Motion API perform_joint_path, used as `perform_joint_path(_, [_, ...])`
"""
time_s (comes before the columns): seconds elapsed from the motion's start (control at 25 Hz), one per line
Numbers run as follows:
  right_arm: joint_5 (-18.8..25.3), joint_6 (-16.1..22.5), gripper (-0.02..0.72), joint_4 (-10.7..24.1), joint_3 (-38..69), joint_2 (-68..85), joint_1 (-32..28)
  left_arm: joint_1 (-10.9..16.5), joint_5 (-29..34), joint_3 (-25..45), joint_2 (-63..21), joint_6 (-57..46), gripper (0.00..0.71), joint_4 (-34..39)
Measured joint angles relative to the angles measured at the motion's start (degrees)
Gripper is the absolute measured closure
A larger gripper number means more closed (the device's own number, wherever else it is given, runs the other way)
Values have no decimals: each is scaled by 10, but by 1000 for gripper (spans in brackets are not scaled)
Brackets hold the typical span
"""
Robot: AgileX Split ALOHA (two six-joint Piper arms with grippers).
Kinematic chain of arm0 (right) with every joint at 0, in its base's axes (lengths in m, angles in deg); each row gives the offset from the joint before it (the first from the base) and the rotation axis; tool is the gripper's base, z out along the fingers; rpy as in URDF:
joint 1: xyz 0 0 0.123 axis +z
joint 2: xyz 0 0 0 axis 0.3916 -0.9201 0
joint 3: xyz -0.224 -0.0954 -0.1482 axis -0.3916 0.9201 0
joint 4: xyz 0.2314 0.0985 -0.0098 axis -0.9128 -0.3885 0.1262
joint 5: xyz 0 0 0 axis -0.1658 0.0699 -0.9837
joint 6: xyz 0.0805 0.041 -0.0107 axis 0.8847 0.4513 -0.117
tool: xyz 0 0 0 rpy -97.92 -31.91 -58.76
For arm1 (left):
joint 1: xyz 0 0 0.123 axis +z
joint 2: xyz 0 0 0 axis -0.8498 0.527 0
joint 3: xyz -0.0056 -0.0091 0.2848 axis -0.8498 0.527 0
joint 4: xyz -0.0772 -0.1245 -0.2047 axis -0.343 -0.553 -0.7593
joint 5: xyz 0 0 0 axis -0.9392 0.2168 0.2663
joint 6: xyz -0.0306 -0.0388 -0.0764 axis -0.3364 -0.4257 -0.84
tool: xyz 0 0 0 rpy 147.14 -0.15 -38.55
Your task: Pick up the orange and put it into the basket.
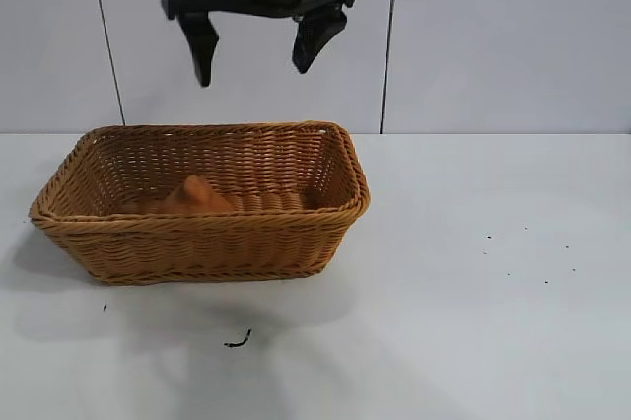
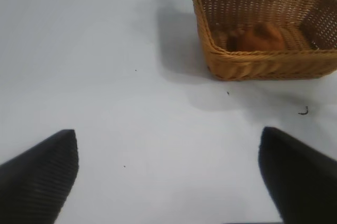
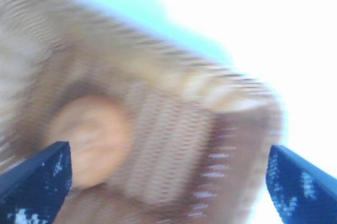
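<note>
The orange [image 1: 197, 195] lies on the floor of the wicker basket [image 1: 197, 226], left of its middle. My right gripper [image 1: 253, 73] hangs high above the basket, open and empty, apart from the orange. In the right wrist view the orange [image 3: 92, 140] sits in the basket [image 3: 210, 84] below the spread fingers of that gripper [image 3: 167, 150]. My left gripper [image 2: 168, 132] is open and empty over bare table, away from the basket [image 2: 253, 56]. The orange [image 2: 261, 37] shows inside the basket there. The left gripper is outside the exterior view.
A small dark scrap [image 1: 238, 341] lies on the white table in front of the basket; it also shows in the left wrist view [image 2: 304, 111]. A few dark specks [image 1: 523, 252] dot the table at the right. A white panelled wall stands behind.
</note>
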Motion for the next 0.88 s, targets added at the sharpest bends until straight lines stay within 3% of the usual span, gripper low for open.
perform_joint_path(0.28, [1,1,10,-1,0,0,-116,0,1,0,0,0,44,0])
perform_joint_path(0.52, [0,2,10,-21,23,3,-182,0,1,0,0,0,44,0])
perform_joint_path(0.64, [-1,0,10,-23,92,26,-191,0,1,0,0,0,44,0])
perform_joint_path(0.88, [-1,-14,10,-42,334,155,-191,0,0,0,0,0,44,0])
